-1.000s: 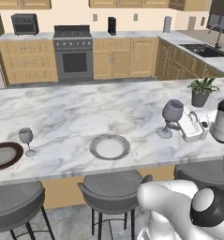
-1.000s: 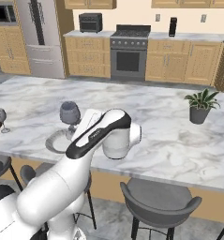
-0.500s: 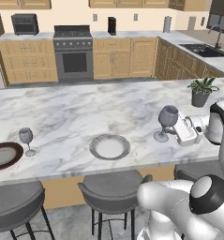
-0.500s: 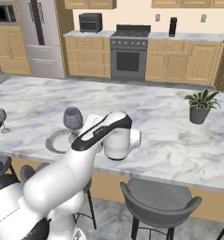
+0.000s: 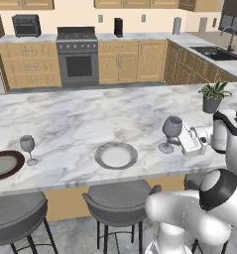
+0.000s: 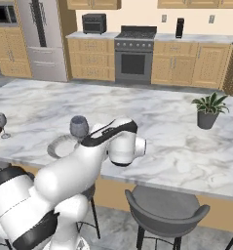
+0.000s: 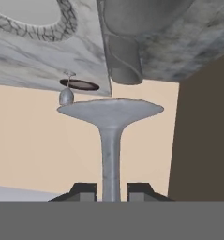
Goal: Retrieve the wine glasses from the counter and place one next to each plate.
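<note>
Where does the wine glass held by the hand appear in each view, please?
Left base view: held wine glass, right of centre, right of the grey plate.
Right base view: left of centre, above that plate.
Hand view: central, stem and foot; plate top left.

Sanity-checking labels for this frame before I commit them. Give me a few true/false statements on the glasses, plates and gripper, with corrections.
1. The gripper is shut on the stem of a wine glass. True.
2. The held glass lies tipped on its side. False: it is upright in the left base view, bowl above foot.
3. A second wine glass stands beside the dark plate. True.
4. The light plate already has a glass right next to it. False: the held glass is off to its right, in the gripper.
5. The potted plant sits between the two plates. False: it stands at the far right of the island, beyond the held glass.
</note>
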{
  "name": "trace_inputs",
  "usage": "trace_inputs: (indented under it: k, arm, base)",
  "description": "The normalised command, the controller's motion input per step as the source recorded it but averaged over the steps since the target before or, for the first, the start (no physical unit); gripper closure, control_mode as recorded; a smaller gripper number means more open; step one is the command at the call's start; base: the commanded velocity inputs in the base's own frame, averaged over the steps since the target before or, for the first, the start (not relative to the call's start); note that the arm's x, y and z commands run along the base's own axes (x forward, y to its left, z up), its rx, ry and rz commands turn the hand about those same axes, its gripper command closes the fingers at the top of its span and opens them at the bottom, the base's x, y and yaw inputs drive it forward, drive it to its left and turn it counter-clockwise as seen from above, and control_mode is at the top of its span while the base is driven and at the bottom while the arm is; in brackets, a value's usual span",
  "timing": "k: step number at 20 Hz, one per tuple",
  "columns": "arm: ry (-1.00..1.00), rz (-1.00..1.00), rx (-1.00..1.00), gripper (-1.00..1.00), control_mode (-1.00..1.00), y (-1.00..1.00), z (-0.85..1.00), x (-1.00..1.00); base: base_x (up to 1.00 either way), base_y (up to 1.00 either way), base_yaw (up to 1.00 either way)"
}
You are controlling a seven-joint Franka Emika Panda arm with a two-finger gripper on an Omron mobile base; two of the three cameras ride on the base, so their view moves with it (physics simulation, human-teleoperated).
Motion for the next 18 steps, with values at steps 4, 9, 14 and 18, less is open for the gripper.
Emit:
trace_inputs:
  k: [4, 9, 14, 18]
  arm:
    - [0.03, 0.0, 0.0, 1.0, -1.0, 0.0, -0.21, 0.34]
    - [0.02, 0.0, 0.0, 1.0, -1.0, 0.0, -0.19, 0.31]
    - [0.01, 0.0, 0.0, 1.0, -1.0, 0.0, -0.2, 0.16]
    - [0.01, 0.0, 0.0, 1.0, -1.0, 0.0, -0.23, 0.1]
  base:
    - [0.0, 0.0, 0.0]
    - [0.0, 0.0, 0.0]
    - [0.0, 0.0, 0.0]
    - [0.0, 0.0, 0.0]
